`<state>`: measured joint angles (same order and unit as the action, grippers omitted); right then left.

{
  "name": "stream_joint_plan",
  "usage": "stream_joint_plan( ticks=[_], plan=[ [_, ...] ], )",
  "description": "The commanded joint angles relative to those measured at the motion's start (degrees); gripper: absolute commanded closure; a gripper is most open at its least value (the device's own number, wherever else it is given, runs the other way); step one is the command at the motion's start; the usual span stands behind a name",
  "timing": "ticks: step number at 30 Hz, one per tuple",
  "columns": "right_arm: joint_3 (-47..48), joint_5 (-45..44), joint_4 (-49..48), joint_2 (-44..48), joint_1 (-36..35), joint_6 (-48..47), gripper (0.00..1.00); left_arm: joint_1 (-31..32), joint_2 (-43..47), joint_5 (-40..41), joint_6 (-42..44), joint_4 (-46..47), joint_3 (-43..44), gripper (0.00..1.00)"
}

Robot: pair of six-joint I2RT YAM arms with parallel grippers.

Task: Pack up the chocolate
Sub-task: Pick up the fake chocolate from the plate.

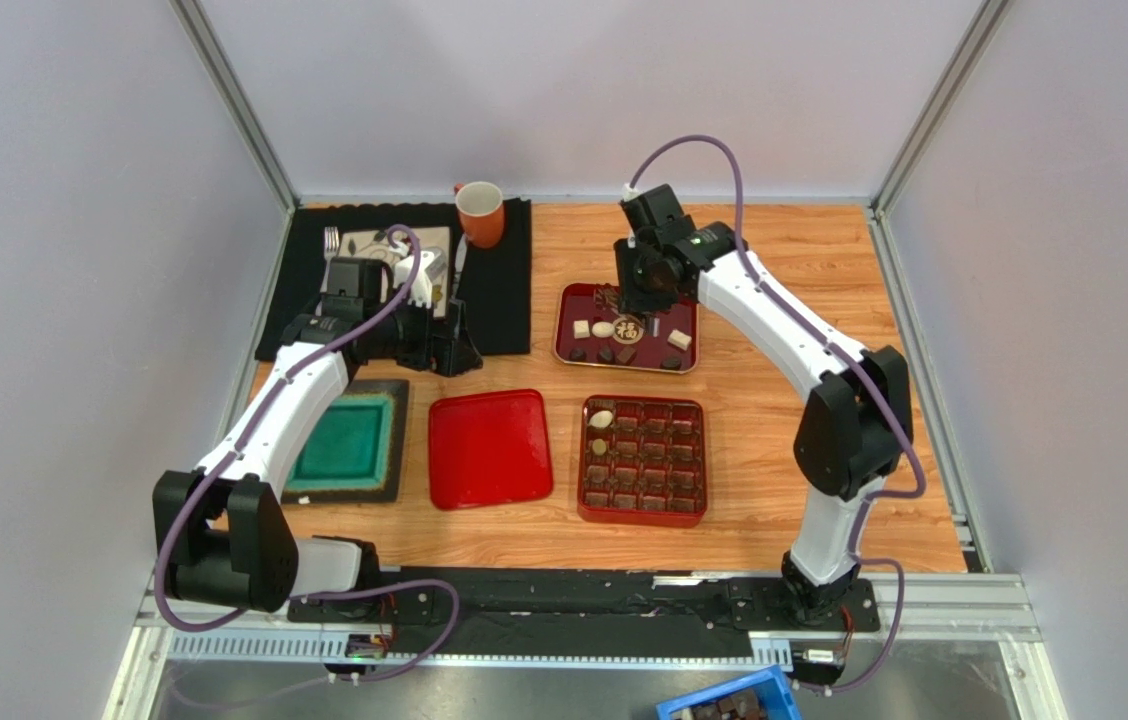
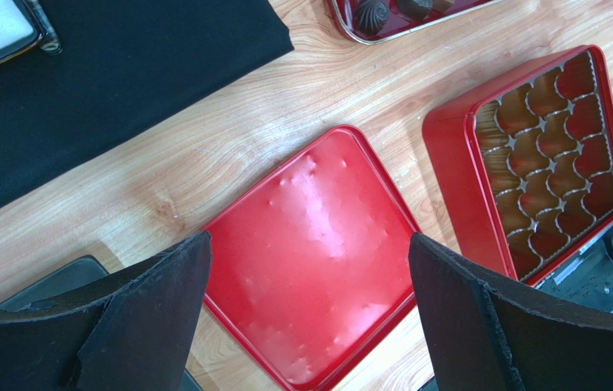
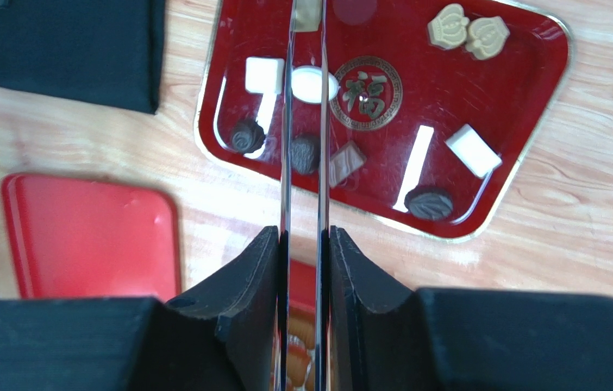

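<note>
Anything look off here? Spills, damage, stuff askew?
Only the red lid, lying flat on the table beside the gridded box: its face looks rippled with small dents. No chocolate lies on the bare table; the loose pieces all sit inside the dark red tray.

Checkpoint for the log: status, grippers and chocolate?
Left gripper open, empty, above red lid. Right gripper shut on tongs, tips over tray. Chocolates loose on tray. Nothing blocking.

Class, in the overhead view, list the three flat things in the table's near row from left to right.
black-framed square tray with green centre → flat glossy red lid → red box with gridded compartments
</note>
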<state>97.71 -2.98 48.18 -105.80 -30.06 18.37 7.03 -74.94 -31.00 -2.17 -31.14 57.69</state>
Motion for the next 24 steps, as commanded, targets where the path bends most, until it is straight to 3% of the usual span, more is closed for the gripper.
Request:
stream_joint_plan(
  ticks=[1,13,24],
  plan=[
    [-2.87,0.70,-0.20,10.16,0.09,1.14,0.72,-0.43,1.11,-0.55,1.12,0.20,-0.30,0.01],
    [-18.07,2.10,9.11,32.56,-3.07,5.18,0.72,-0.70,0.67,-0.37,0.95,0.11,-0.21,0.01],
    [-25.72,2.10,16.76,43.65,-8.42,10.46,0.72,-0.70,1.20,-0.02,0.59,-0.77,-0.21,0.01]
  ],
)
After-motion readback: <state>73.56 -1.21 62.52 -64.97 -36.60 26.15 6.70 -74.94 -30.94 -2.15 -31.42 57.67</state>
